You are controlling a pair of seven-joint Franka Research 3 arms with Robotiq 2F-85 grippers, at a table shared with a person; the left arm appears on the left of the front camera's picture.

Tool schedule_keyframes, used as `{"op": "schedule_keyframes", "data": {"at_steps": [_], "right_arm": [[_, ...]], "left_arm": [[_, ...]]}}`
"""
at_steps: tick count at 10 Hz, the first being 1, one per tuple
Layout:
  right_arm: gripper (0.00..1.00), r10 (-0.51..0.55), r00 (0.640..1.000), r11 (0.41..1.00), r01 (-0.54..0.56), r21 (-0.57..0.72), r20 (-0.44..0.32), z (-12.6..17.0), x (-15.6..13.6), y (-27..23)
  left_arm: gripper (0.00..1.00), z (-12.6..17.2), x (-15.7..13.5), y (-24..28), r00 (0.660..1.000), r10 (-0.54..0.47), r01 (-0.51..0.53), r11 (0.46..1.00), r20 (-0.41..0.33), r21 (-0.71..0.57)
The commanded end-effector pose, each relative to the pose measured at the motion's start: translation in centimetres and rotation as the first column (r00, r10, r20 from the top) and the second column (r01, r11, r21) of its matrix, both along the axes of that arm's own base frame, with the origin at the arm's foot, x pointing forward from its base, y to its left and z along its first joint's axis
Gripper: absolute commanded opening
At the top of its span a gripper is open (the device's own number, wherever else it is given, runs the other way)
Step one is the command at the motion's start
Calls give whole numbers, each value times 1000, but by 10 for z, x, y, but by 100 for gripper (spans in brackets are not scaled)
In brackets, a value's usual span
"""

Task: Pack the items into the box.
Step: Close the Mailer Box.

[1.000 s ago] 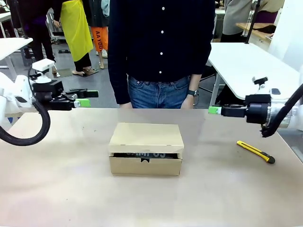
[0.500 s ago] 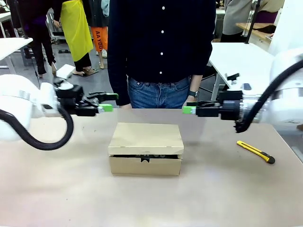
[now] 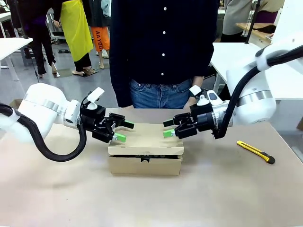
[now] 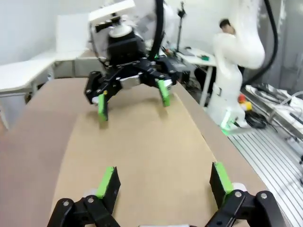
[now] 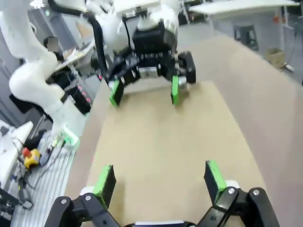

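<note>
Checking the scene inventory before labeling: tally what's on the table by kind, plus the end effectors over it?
Cardboard box: 1
Utility knife: 1
End effectors, both open over the box lid: 2 (left end effector, right end effector)
Total: 4

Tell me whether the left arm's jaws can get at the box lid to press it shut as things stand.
Probably yes: the left gripper hangs open just above the box lid's left end, nothing between; the right gripper keeps to the other end.
</note>
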State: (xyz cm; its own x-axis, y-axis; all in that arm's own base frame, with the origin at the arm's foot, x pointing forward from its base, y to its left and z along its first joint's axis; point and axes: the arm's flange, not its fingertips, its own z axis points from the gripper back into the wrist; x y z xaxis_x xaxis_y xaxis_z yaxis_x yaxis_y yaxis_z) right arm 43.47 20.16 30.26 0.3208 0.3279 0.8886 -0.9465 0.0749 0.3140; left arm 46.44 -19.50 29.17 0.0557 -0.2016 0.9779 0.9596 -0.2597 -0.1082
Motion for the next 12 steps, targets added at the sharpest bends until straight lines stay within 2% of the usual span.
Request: {"op": "schedule_keyframes", "data": {"at_steps": [1, 2, 3, 6, 9, 11, 12], "right_arm": [[100, 41, 997, 996, -36, -75, 66, -11, 5, 7], [100, 69, 991, 994, -59, -92, 112, -14, 2, 6], [100, 76, 989, 992, -63, -106, 127, -15, 1, 5], [100, 54, 991, 995, -43, -86, 125, -11, 4, 1], [100, 4, 990, 1000, -4, 3, 143, 16, 1, -14], [100, -90, 990, 991, 78, 107, 112, 49, -10, -32], [100, -150, 985, 978, 136, 157, 79, 68, -20, -45]], "left_arm": [[100, 4, 2, 3, 998, -52, 53, 999, 47, -11], [100, 3, 2, 5, 997, -57, 57, 998, 43, -6], [100, 1, 2, 9, 996, -85, 84, 996, 35, 14], [100, -5, 2, 11, 990, -138, 137, 988, 18, 73], [100, -6, 0, 11, 987, -160, 154, 976, 31, 154], [100, 19, -1, 22, 986, -136, 126, 986, 93, 105], [100, 48, -4, 32, 988, -45, 36, 997, 148, 64]]}}
